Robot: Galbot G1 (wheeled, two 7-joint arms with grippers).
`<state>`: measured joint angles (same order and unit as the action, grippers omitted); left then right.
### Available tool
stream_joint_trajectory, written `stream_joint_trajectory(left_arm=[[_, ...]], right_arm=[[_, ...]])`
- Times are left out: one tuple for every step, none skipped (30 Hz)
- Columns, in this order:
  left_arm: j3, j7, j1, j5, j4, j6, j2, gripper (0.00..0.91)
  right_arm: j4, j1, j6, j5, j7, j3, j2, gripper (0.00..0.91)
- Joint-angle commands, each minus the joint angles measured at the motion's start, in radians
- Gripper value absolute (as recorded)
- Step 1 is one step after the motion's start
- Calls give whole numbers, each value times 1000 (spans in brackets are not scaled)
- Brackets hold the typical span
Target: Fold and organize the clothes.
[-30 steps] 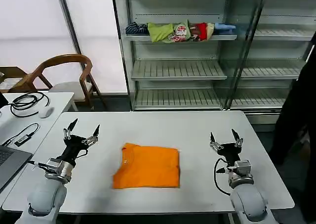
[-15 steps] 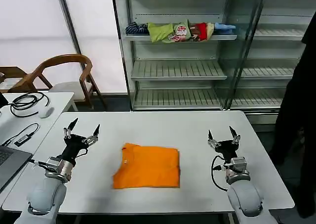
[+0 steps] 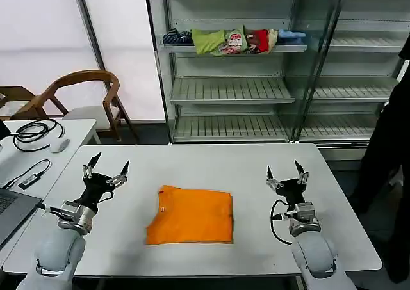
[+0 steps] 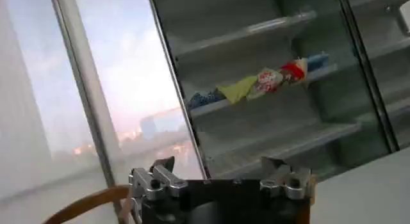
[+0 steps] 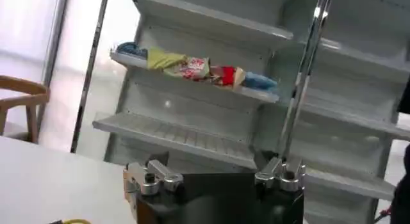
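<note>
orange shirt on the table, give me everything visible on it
The orange T-shirt is soft fabric, folded into a rough rectangle and lying flat on the white table, midway between the two grippers and touched by neither. One corner juts out at the edge nearest the robot, on its left. No lettering shows.

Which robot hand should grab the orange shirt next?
Probably the left gripper: it hovers open slightly nearer the folded shirt. The right gripper is open too, a bit farther off, so it's close.

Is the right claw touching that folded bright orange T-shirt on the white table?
Apart. The head view shows bare white table between the open right gripper and the folded bright orange T-shirt.
</note>
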<state>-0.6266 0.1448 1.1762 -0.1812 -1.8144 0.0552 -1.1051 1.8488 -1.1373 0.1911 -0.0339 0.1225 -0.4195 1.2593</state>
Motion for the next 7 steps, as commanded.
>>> stream_joint_trajectory(left_arm=[[-2,2,-2,1,3,-1,2,907],[-2,2,-2,1,3,-2,1,907],[-3,2,-2,1,3,-5,1,907],[-4,2,-2,1,3,-6,1,907],[-5,2,-2,1,3,-6,1,907],[-6,2,-1,1,5,-9,1,907],[-8,4,-1,1,7,-18,1,907]], right_arm=[[-5,6,-11,38,-3,4,4,907],[-5,7,-15,47,-4,4,5,907],[-5,6,-17,54,-4,5,5,907],[-5,6,-20,61,-5,7,5,907],[-4,6,-21,64,-5,7,5,907],[-5,6,-24,70,-7,9,4,907],[-5,6,-25,72,-8,10,5,907]])
